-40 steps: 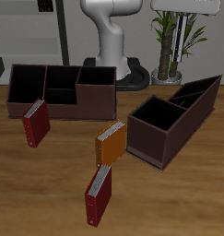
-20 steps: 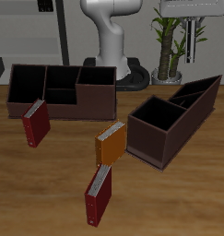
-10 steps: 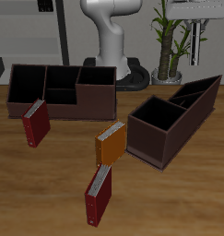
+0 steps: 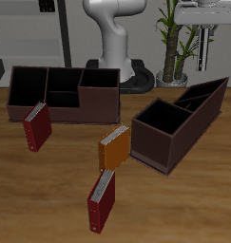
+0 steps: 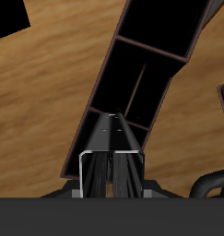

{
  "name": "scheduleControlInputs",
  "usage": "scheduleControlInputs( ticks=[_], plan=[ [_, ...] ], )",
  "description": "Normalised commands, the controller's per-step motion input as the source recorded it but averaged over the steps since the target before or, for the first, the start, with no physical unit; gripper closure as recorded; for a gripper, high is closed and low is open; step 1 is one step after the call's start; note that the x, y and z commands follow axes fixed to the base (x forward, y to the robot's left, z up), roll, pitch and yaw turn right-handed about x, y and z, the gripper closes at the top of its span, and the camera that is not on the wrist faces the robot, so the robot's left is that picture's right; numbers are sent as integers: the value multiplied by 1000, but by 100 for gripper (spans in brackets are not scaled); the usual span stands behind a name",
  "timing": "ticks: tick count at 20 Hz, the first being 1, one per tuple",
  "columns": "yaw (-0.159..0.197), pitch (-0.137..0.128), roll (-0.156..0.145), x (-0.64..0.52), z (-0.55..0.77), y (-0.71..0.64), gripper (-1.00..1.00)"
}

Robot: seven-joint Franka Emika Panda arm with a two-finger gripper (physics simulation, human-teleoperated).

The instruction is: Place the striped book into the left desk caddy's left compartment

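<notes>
Gripper (image 4: 200, 49) at exterior view's top right; hand and fingers show, and whether the jaws grip anything can't be told there. In wrist view, striped book (image 5: 111, 152) seen edge-on only, cover stripes not visible. Left desk caddy (image 5: 150, 69) runs past frame edge; compartment floors too dark to read.

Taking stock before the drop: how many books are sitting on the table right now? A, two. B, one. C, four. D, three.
D: the exterior view shows three books on the table, a red book beside the long caddy, an orange book next to the angled caddy, and a second red book nearest the front edge.
</notes>
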Motion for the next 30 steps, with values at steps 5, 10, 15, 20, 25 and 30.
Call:
scheduleControlInputs(
  ticks=[5, 10, 15, 20, 25, 30],
  plan=[
    [-30, 20, 8, -24, -91, -52, 100],
    [-43, 70, 17, 125, -114, -21, 100],
    [-33, 64, 27, 79, -147, 23, 100],
    [-6, 25, 10, 43, -59, 16, 100],
    [-35, 76, 32, 79, -186, 60, 100],
    [-12, 32, 15, -12, -105, 20, 100]
  ],
)
